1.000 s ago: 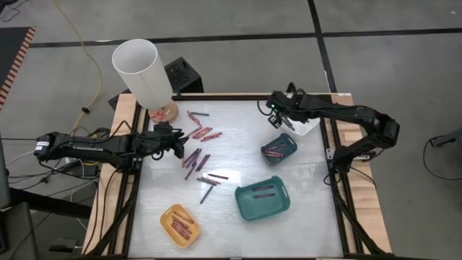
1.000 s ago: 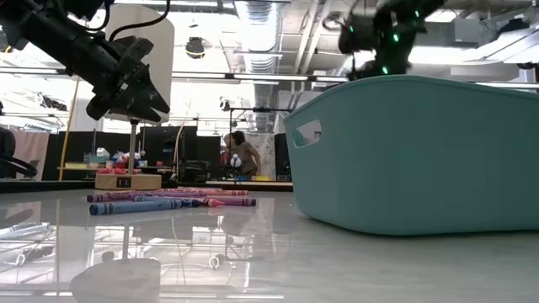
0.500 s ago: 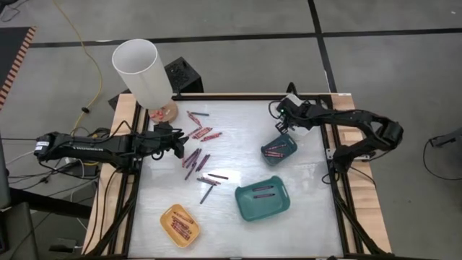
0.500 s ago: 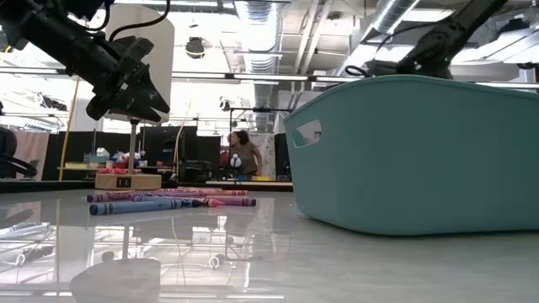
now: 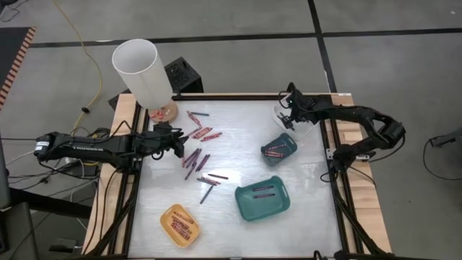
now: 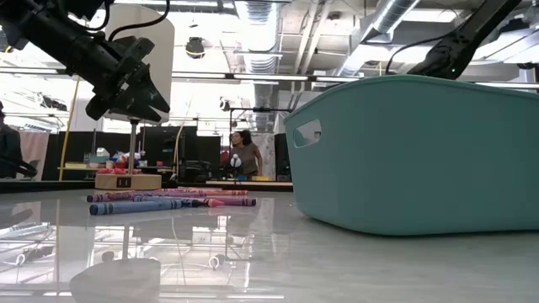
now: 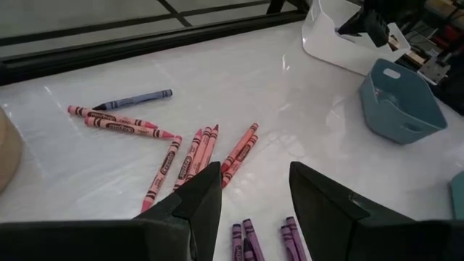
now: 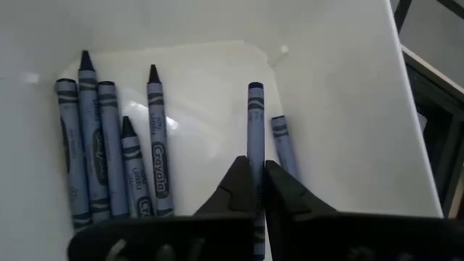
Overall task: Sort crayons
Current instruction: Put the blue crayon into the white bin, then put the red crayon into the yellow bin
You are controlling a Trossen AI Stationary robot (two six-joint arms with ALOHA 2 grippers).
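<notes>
The blue-grey crayon (image 8: 255,116) lies between the right gripper's (image 8: 258,190) fingertips inside the white tray (image 8: 341,87), the narrow gap between the tips barely wider than the stick, so whether it is pinched I cannot tell. A second earlier that gripper stood farther from the tray's far rim; half a second ago it hung higher; now it is over the white tray. The left gripper (image 7: 250,196) has not moved.

In the white tray seven blue-grey crayons show: five side by side and two by the fingertips. Toward the left gripper from the white tray, loose crayons (image 5: 200,134) lie scattered on the table (image 5: 238,123): red, pink, purple. Four trays in all: white, small blue, teal (image 5: 263,200), yellow (image 5: 180,224). The left gripper hovers over the loose crayons, fingers parted, holding nothing.
</notes>
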